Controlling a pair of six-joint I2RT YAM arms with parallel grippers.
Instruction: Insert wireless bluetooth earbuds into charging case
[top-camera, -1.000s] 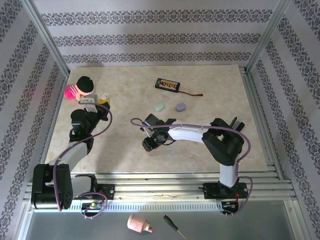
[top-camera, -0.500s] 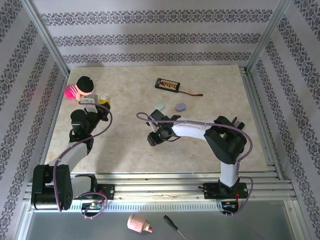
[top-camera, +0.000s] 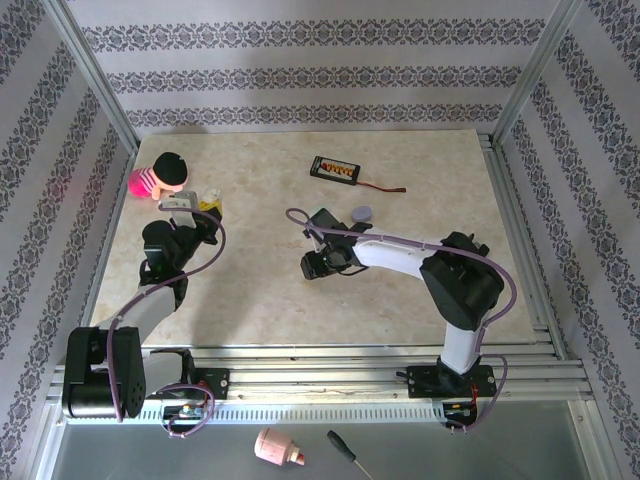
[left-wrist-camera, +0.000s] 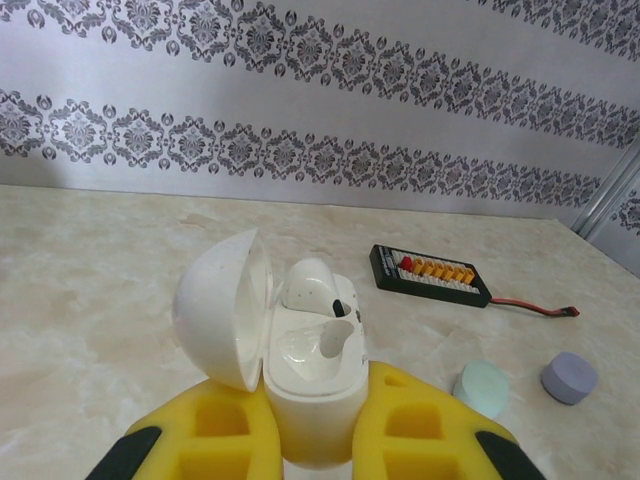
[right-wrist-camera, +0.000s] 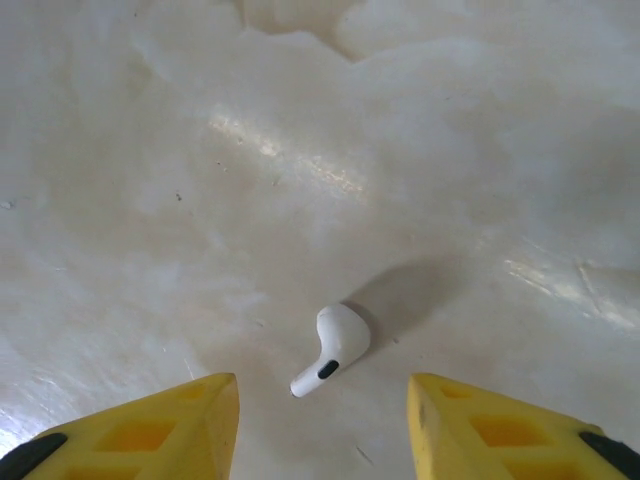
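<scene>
Left gripper (top-camera: 203, 212) sits over the left part of the table (top-camera: 250, 290), its yellow fingers (left-wrist-camera: 215, 425) pressed on the base of the white charging case (left-wrist-camera: 312, 385), which stands upright between them. The doll (top-camera: 160, 176) lies just beyond it toward the far left corner, so room is tight there, while bare marble runs open toward the near rail. The case's lid (left-wrist-camera: 222, 310) is swung open to the left in the wrist view. One seated earbud (left-wrist-camera: 310, 284) rests in the far slot with its rounded head up, and the nearer slot (left-wrist-camera: 318, 346) is empty. At the middle of the table the right gripper (top-camera: 318, 263) hangs low with its jaws spread and nothing between the pads. In its wrist view the loose earbud (right-wrist-camera: 334, 350) lies flat on the marble between the two fingers (right-wrist-camera: 190, 415), touching neither. The loose earbud's long axis runs diagonally, head toward the upper right and stem toward the lower left, about midway between the fingertips, with clear surface all round it. Further right lie a mint-green pebble (left-wrist-camera: 482, 388) and a lavender pebble (top-camera: 361, 212), apart from each other. The black board (top-camera: 334, 170) with its red wire lies beyond them, and wide bare marble reaches to the right frame rail (top-camera: 515, 230).
</scene>
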